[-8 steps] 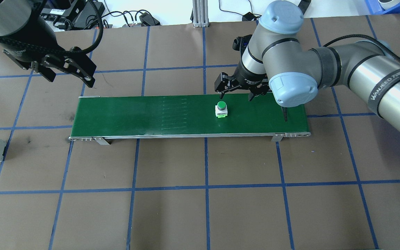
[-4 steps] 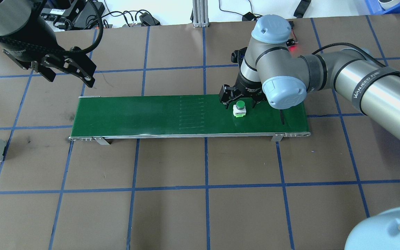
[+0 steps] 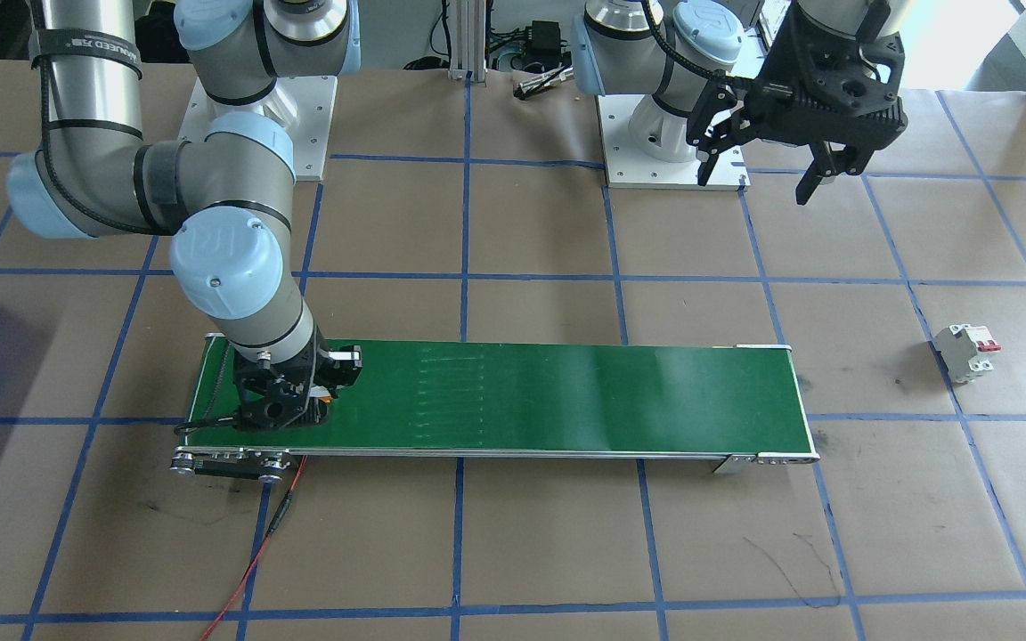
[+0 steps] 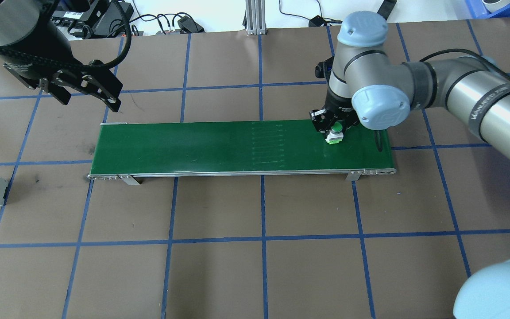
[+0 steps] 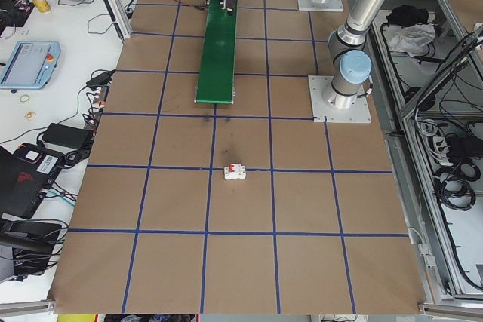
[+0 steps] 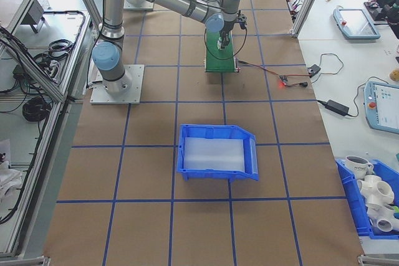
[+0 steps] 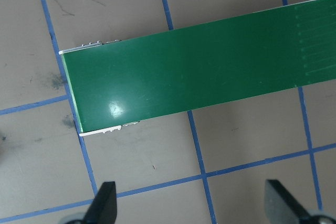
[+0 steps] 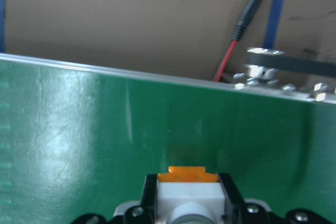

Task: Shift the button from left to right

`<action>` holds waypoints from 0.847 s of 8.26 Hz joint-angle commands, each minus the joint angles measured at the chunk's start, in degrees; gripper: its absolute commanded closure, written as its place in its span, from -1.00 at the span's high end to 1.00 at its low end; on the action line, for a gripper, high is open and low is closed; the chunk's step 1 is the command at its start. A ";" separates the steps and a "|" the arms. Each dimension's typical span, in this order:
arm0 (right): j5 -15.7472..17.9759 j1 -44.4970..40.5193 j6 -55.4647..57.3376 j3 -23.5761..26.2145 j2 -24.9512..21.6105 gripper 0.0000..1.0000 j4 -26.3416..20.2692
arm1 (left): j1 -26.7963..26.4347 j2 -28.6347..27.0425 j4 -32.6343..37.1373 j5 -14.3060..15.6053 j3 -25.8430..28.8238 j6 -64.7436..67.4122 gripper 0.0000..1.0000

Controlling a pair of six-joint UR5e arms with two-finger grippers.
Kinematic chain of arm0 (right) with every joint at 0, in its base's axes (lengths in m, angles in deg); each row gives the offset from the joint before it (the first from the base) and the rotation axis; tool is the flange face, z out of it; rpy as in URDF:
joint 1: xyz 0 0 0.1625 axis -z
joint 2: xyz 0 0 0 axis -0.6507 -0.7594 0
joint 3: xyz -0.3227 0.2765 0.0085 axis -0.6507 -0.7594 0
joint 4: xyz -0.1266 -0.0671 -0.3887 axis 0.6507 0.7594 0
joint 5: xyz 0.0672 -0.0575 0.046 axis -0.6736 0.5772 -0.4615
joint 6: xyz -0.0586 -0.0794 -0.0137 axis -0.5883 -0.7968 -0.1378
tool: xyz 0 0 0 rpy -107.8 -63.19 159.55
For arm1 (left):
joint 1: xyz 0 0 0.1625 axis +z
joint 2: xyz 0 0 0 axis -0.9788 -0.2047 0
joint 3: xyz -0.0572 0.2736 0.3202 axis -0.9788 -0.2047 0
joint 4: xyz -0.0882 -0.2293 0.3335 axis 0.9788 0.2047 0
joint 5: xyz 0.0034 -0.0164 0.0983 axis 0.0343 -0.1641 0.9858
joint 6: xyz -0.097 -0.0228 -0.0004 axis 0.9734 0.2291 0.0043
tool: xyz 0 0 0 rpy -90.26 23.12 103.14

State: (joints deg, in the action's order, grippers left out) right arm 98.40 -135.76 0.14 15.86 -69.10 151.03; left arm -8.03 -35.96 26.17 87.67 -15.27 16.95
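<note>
Starting at your left in the overhead view, the left gripper (image 4: 87,95) hangs with its fingers spread wide and nothing between them, above the bare table beyond the left end of the green conveyor belt (image 4: 193,144).

Further right, the button (image 4: 334,134) sits on the belt near its right end. The right gripper (image 4: 334,128) is low around it, and the right wrist view shows the white body tight between the jaws, so it looks closed on the button.

Your risk is a shallow pinch: if the pads catch only the body's edges, the button may tilt or slip out on the lift.

One of the two blue bins holds nothing you can see.
</note>
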 commanded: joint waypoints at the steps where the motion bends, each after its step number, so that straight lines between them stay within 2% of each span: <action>1: 1.59 11.01 -20.97 -2.19 -5.06 -1.00 -5.35 | 0.09 -0.06 0.07 0.00 -0.18 0.09 1.00; 2: 4.64 16.02 -32.57 -2.64 -7.43 -1.00 -7.38 | 0.09 -0.06 0.07 0.00 -0.09 0.09 1.00; 3: 6.50 20.68 -44.96 -2.64 -9.11 -1.00 -7.40 | 0.09 -0.06 0.07 0.00 -0.09 0.09 1.00; 4: 7.13 26.47 -56.04 -2.64 -11.30 -1.00 -7.48 | 0.09 -0.06 0.07 0.00 -0.09 0.17 1.00; 7: 6.26 44.23 -85.75 -2.99 -11.68 -1.00 -6.00 | 0.09 0.03 0.07 0.00 -0.18 0.17 1.00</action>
State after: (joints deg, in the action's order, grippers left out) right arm 104.83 -101.66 -66.17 13.15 -80.53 143.74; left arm -7.94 -35.99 26.24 87.67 -15.45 17.11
